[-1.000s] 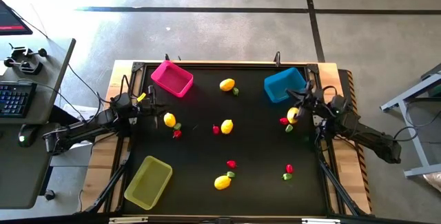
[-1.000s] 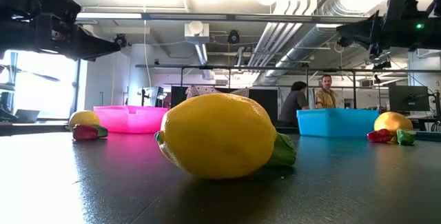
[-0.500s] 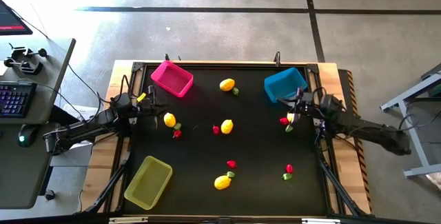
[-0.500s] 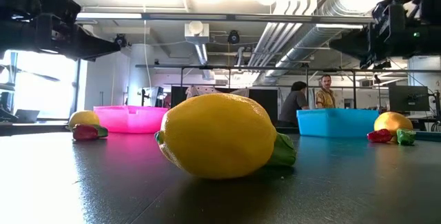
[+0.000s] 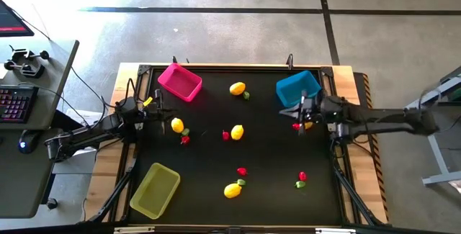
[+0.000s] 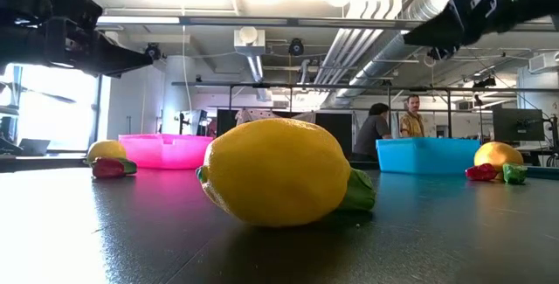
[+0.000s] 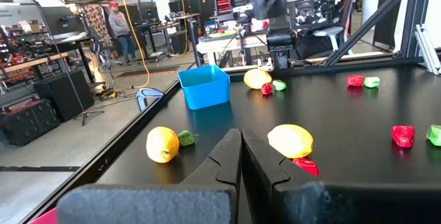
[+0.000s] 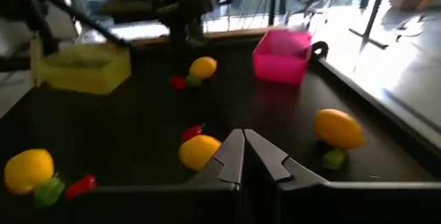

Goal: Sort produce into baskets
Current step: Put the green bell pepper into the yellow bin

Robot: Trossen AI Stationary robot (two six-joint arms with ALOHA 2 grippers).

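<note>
While your right gripper [image 5: 302, 114] hangs just beside the bright blue plastic bin [image 5: 297, 88], its jaws are clenched on nothing, and the yellow toy lemon [image 5: 308, 124] with its small red piece [image 5: 296, 126] lies on the table directly beneath. Your left gripper [image 5: 153, 106], likewise pinched shut and empty, waits near the pink bin [image 5: 179, 82].

The left arm reaches in from the worktop's left edge, its left gripper [image 5: 157, 105] held above the far-left part of the worktop with the jaws pressed together. The right arm stretches almost straight in from the right edge, its right gripper [image 5: 301, 109] over the far-right part, jaws likewise closed and holding nothing.
</note>
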